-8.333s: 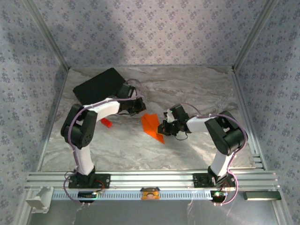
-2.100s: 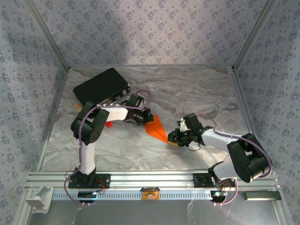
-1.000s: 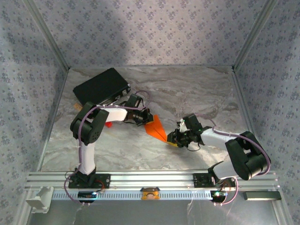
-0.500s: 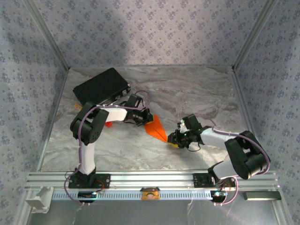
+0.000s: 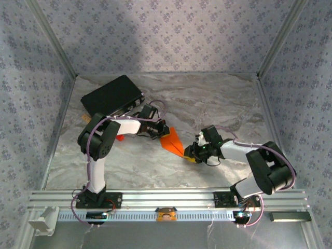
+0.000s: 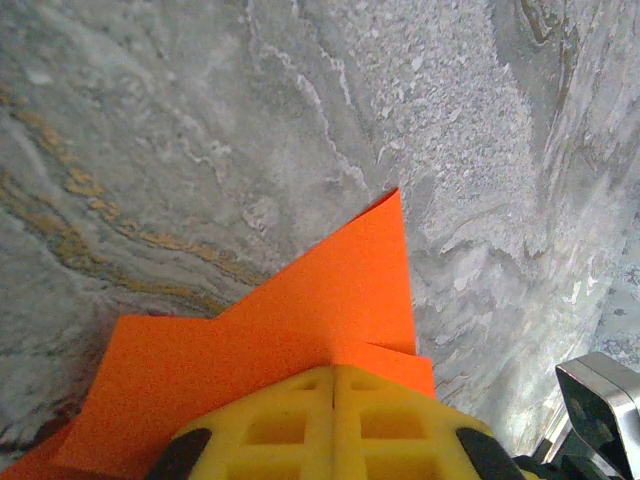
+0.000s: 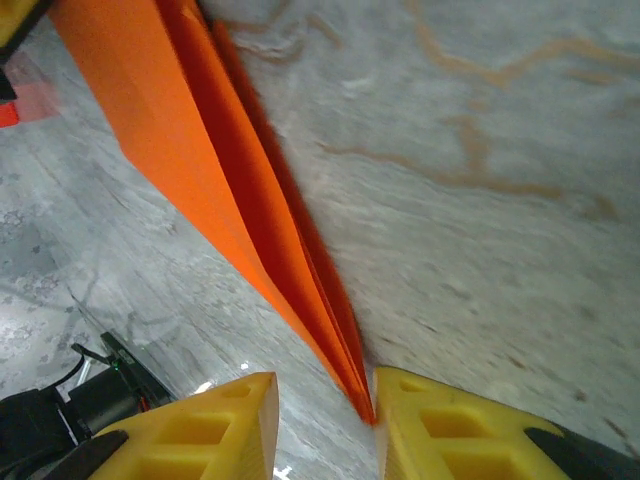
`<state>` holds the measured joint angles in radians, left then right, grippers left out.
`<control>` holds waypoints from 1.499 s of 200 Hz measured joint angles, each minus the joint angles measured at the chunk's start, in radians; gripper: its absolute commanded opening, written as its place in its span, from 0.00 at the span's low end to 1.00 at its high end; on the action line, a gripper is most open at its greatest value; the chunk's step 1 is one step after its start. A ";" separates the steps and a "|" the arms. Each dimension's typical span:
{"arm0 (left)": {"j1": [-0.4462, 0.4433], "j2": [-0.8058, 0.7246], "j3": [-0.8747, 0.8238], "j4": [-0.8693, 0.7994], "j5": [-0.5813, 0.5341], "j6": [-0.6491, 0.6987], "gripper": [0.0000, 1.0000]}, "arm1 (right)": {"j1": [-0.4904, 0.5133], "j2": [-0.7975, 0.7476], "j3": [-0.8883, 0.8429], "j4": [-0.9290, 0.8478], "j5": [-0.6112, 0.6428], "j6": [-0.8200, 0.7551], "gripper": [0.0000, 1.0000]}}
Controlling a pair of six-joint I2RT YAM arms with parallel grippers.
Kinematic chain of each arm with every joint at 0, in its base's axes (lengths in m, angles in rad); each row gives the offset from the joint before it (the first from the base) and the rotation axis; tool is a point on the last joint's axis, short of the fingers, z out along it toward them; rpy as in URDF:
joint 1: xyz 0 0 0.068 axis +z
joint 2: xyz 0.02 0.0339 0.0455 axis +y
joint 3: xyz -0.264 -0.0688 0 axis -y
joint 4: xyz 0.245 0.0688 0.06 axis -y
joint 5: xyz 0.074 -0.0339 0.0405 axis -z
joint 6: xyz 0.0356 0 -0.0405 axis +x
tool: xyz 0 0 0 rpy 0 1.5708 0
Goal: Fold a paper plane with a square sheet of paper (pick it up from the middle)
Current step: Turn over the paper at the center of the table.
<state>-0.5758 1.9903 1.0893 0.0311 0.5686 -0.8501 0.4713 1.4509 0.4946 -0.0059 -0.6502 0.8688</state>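
The left pincer has its yellow fingers pressed together, with no gap at the seam; the tips sit over the broad tail end of the paper plane, whose orange layers spread out from under them; whether a layer is nipped between the tips or only pressed down cannot be told. The right pincer stands apart; the plane's sharp nose reaches into the gap and lies against the inner edge of one finger, with bare desk showing between the nose and the other finger; nothing there is clamped.

From above, the plane lies on the marbled desk near its middle, stretched between the two pincers, which meet it at opposite ends; the left one is at the far-left end, the right one at the near-right end. Its long axis runs on a diagonal, from far left to near right; the broad tail faces the left arm, and the point aims toward the right arm and the near edge. In the right wrist view the folded flaps lie close along the centre crease, narrowing toward the nose.

Farther out, a small red block lies on the desk to the left of the tail, beside the left arm; a black case rests toward the far-left corner, well apart from the plane.
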 measured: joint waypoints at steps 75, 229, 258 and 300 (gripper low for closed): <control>0.000 0.000 0.000 0.000 0.000 -0.015 0.00 | 0.001 0.002 0.000 0.095 -0.002 0.002 0.32; 0.000 -0.008 -0.002 -0.007 -0.008 -0.034 0.01 | -0.031 0.023 -0.007 0.205 -0.023 -0.031 0.15; 0.000 -0.036 -0.014 -0.024 -0.019 -0.034 0.08 | -0.031 0.020 -0.011 0.205 -0.023 -0.042 0.10; 0.000 -0.177 -0.041 -0.038 -0.054 -0.027 0.31 | -0.031 -0.084 -0.026 0.169 0.024 -0.074 0.07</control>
<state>-0.5758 1.8133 1.0485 -0.0067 0.5148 -0.8768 0.4408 1.3674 0.4690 0.1631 -0.6262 0.7948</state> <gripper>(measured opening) 0.258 0.077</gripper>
